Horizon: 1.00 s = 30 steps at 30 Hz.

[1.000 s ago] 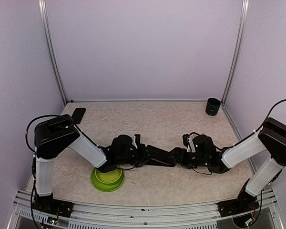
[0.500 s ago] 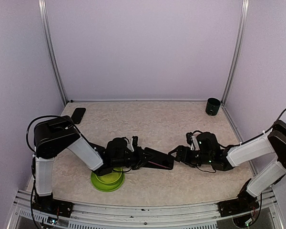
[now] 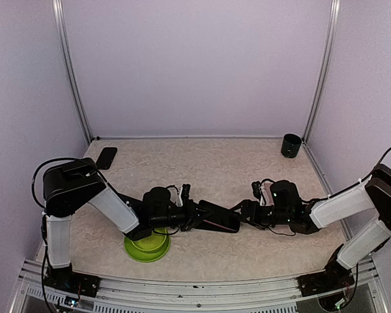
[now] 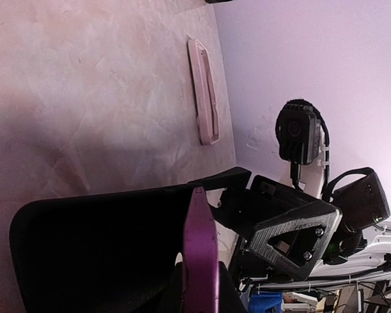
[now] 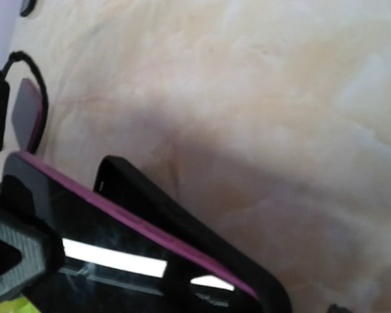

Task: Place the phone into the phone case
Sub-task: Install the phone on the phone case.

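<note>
Low over the middle of the table, my left gripper (image 3: 192,218) is shut on the phone (image 3: 218,220). In the left wrist view the phone (image 4: 200,241) shows edge-on as a purple rim between my dark fingers. The black phone case (image 4: 98,248) sticks out at an angle from its left side. The right wrist view shows the phone's glossy dark screen (image 5: 104,241) with its purple rim, and the black case (image 5: 179,223) juts out behind it. The phone is not seated inside the case. My right gripper (image 3: 243,212) stands open just right of the phone's free end.
A green bowl (image 3: 146,246) sits on the table under my left forearm. A flat black rectangular item (image 3: 106,156) lies at the back left. A black cup (image 3: 290,145) stands in the back right corner. Walls enclose the table.
My right gripper stayed open and moved slightly up and to the right. My left gripper still holds the phone and has shifted slightly.
</note>
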Available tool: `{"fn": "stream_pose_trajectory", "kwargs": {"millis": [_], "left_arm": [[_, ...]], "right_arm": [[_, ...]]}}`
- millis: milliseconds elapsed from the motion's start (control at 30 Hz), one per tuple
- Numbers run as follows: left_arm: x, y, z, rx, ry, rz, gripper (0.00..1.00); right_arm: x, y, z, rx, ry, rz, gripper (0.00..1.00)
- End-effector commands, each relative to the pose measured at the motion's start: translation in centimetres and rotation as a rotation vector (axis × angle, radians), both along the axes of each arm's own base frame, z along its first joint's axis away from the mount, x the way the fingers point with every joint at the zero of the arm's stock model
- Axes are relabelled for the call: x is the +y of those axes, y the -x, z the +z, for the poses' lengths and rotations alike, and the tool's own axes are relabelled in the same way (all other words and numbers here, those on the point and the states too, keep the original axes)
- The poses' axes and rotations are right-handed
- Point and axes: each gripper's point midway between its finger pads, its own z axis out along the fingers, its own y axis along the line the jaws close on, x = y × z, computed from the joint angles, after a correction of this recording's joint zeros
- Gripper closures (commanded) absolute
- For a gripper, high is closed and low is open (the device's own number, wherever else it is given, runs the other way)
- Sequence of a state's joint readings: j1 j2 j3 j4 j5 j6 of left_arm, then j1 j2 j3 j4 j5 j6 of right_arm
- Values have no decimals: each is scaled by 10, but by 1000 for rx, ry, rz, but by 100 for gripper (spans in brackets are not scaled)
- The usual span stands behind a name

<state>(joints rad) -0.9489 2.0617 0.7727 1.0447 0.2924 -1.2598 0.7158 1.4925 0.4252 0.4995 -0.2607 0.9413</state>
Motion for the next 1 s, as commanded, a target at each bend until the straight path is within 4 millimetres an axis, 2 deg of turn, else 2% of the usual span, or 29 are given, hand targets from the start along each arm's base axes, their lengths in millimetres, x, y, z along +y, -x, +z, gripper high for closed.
{"fn": "stream_pose_trajectory", "kwargs": {"millis": [0, 267, 567, 667, 967], "left_arm": [[-7, 1, 66, -137, 155, -31, 100], [-11, 6, 74, -151, 195, -49, 100], [-15, 11, 71, -141, 213, -66, 100], [-15, 11, 71, -142, 213, -66, 100], [-21, 14, 64, -125, 209, -84, 100]], "right_arm": [[6, 4, 7, -27, -54, 57, 14], [20, 10, 16, -28, -139, 123, 16], [32, 15, 40, -68, -248, 188, 19], [34, 15, 42, -67, -264, 193, 20], [39, 21, 46, -60, -330, 224, 30]]}}
